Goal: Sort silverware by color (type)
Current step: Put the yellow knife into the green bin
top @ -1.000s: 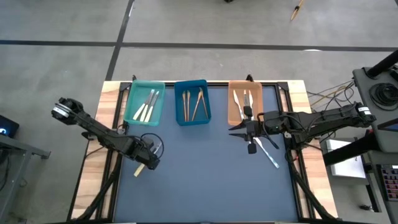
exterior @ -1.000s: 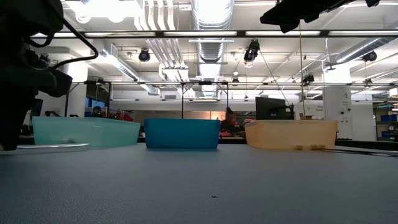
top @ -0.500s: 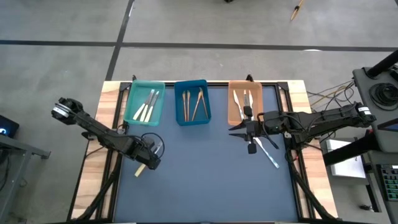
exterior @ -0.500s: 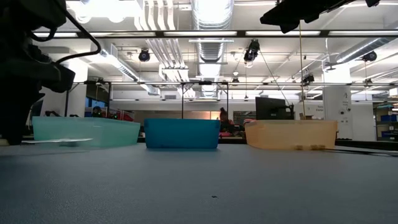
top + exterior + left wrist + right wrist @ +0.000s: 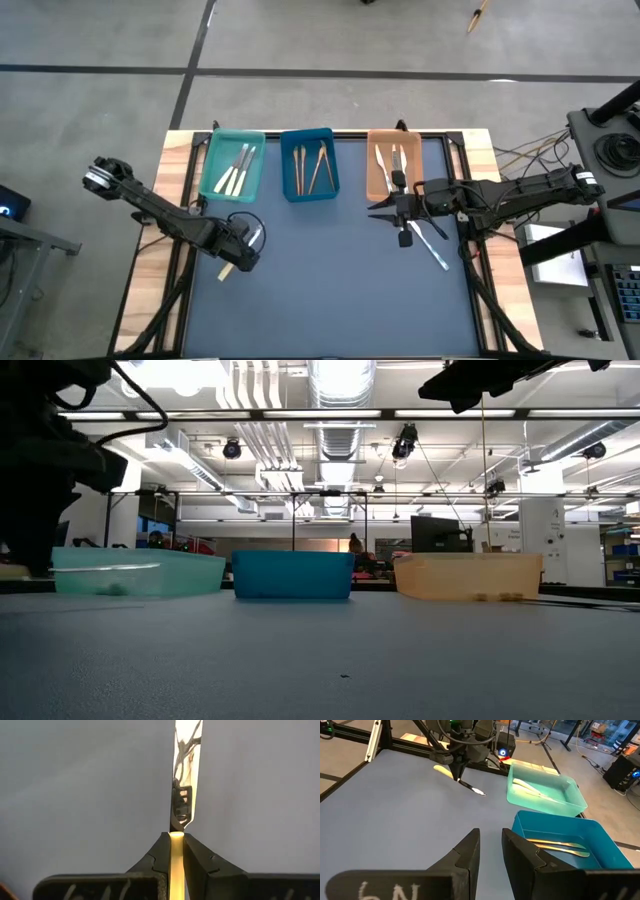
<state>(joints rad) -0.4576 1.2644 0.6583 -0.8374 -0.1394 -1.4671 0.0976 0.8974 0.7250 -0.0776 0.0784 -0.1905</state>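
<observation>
Cream-handled knife pinched in left hand, near table's left edge

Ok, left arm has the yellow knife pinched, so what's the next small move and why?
Probably carry it toward the teal tray. The left gripper is shut on the yellow knife, lifted off the mat in the low view, and the teal tray already holds cream-handled pieces. The right gripper hangs near the orange tray.

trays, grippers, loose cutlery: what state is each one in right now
left gripper: shut on cream-handled knife, off the mat
right gripper: open, empty, above the mat
teal tray: holds cream-handled pieces
blue tray: holds copper-colored pieces
orange tray: holds silver pieces
silver piece: loose on mat
</observation>
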